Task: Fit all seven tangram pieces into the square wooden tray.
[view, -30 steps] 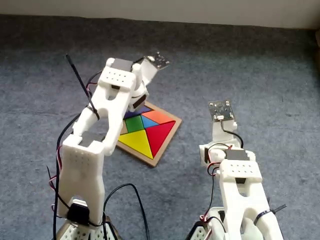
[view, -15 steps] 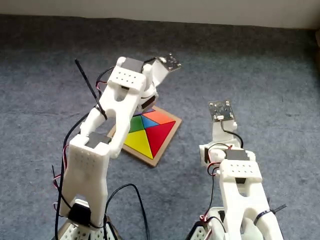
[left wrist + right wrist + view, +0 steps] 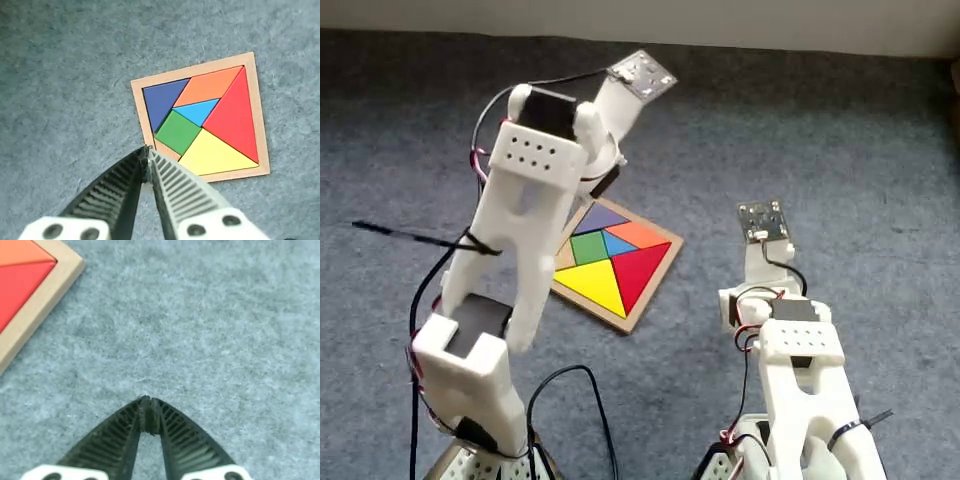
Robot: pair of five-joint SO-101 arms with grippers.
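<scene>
The square wooden tray [image 3: 138,110] lies on the carpet and holds a dark blue triangle [image 3: 160,97], an orange piece [image 3: 212,85], a light blue triangle [image 3: 200,110], a green square [image 3: 178,132], a red triangle [image 3: 232,120] and a yellow triangle [image 3: 215,155]. A small wood-coloured triangle [image 3: 164,149] fills the corner beside the green square; I cannot tell if it is a piece or bare tray. My left gripper [image 3: 146,150] hangs shut and empty high above that corner. My right gripper [image 3: 148,412] is shut over bare carpet, to the right of the tray [image 3: 47,292].
Grey carpet [image 3: 820,150] covers the whole table around the tray [image 3: 658,283]. The raised left arm [image 3: 535,190] hides the tray's left corner from above. The right arm [image 3: 790,340] stands low at the front right. Black cables [image 3: 590,400] trail near the arm bases.
The left arm has lifted up and away from the tray, which uncovered more of the pieces in the high view. The right arm has kept still.
</scene>
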